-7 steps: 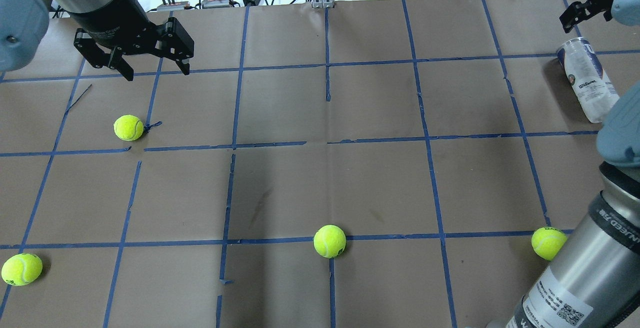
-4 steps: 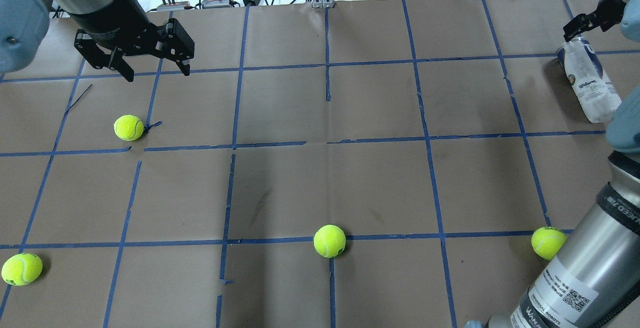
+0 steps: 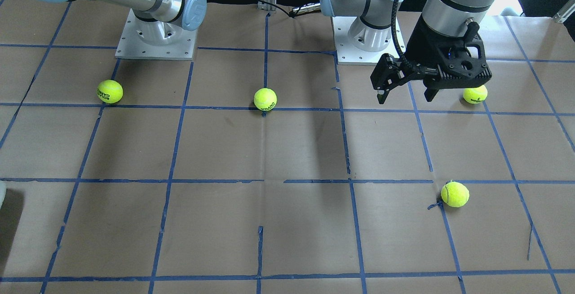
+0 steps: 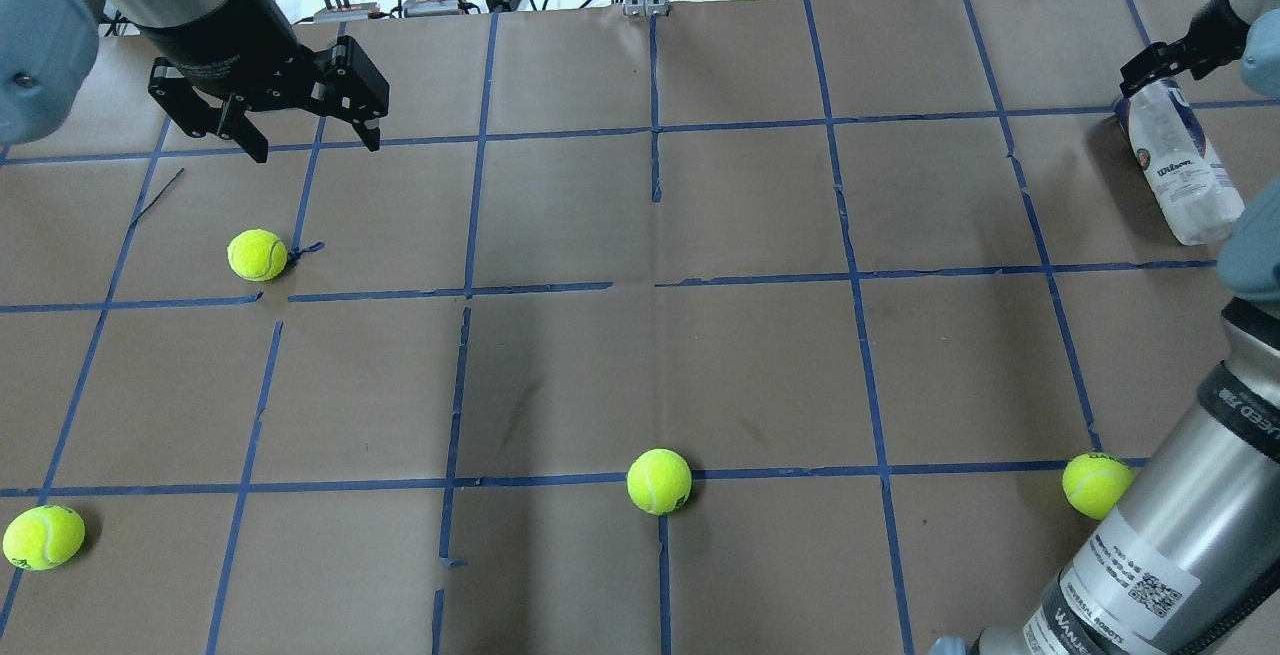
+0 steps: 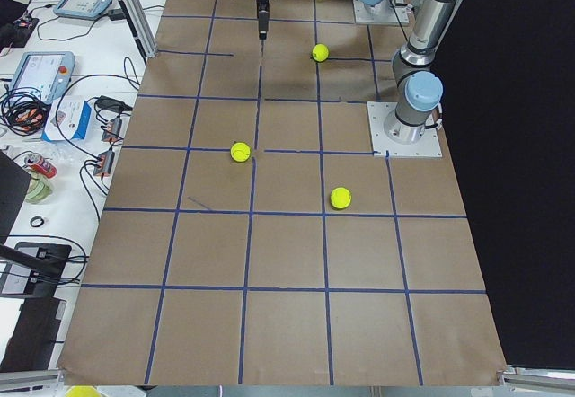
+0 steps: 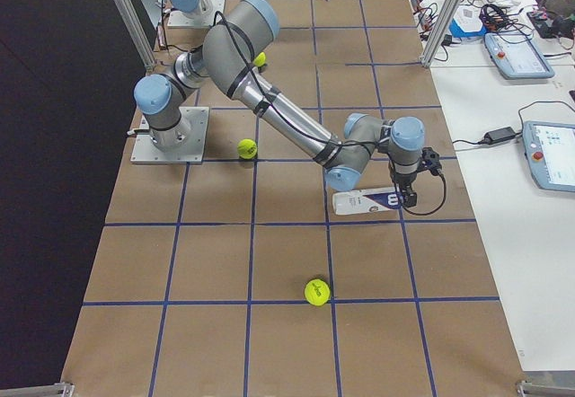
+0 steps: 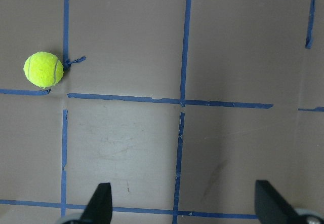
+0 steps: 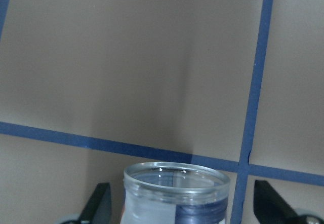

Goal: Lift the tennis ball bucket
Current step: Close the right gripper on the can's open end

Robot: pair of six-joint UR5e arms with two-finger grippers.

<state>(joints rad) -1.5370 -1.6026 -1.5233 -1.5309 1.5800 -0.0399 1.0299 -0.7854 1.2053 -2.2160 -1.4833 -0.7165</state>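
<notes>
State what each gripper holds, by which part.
Nothing. The right gripper sits open around the rim of the tennis ball bucket, not touching; the left gripper is open, empty.

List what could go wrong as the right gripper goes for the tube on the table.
The right gripper straddles only the open rim of the tube, far from its middle, so it may droop or slip when lifted. Lying on its side, it may also roll as the jaws close.
</notes>
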